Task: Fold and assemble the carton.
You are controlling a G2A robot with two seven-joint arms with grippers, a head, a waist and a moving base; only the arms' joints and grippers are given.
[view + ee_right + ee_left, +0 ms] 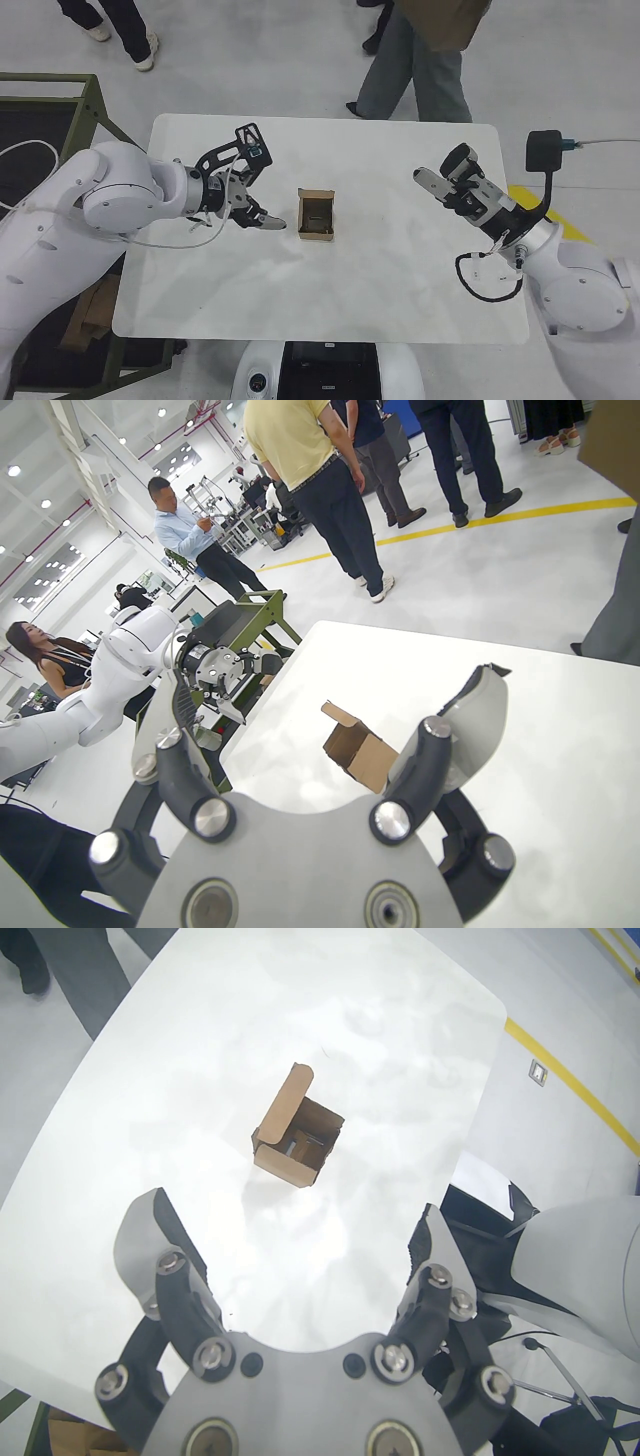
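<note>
A small brown carton stands near the middle of the white table, its top open and one lid flap raised. In the left wrist view the carton shows a dark inside with folded bottom flaps. My left gripper hangs open just left of the carton, with nothing between its fingers. My right gripper is open and empty too, well off to the carton's right. The right wrist view has the carton standing between its own spread fingers, with the left gripper beyond the table's far side.
A green metal frame stands off the table's left edge. A person's legs are at the table's far edge, others farther off. A black device on a stalk sits beyond the table's right edge. Bare tabletop surrounds the carton.
</note>
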